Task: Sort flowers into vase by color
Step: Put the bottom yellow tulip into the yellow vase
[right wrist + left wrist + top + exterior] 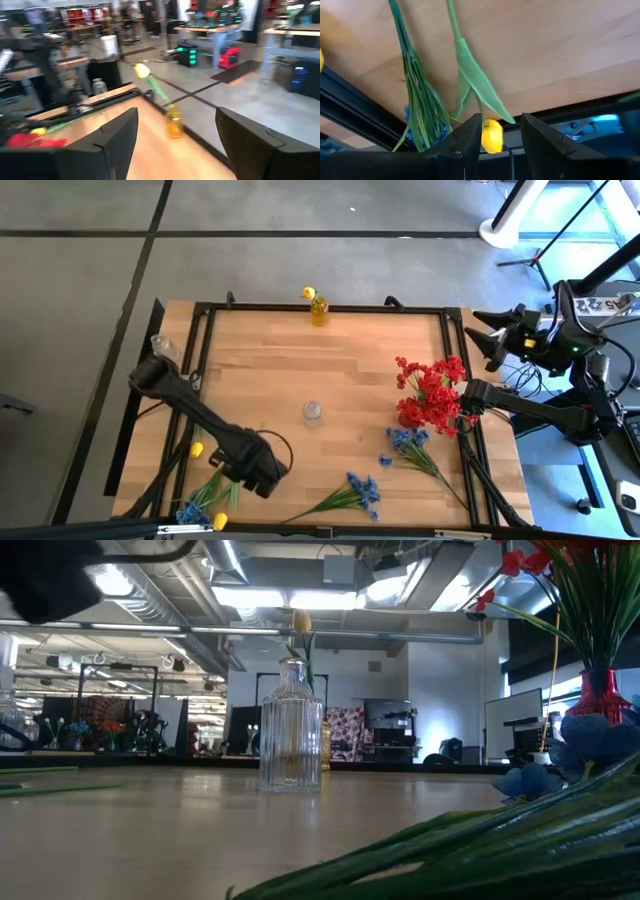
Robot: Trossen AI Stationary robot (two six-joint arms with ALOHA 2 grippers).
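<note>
A yellow flower point(309, 294) stands in a yellow vase point(319, 311) at the table's far edge. Red flowers point(432, 385) fill a red vase point(409, 413) at the right. A clear glass vase point(313, 413) stands mid-table. Blue flowers point(361, 491) lie flat near the front edge and at the right point(409, 441). At the near left corner lie a yellow flower point(492, 136) and a blue sprig point(422, 117). My left gripper point(501, 136) hangs open above that yellow bud. My right gripper point(175, 135) is open, raised beyond the right edge.
A black frame point(203, 340) runs round the tabletop. A clear bottle point(164, 348) sits outside the left rail. Another yellow bud point(197, 448) lies by the left rail. Bare wood lies between the clear vase and the far edge.
</note>
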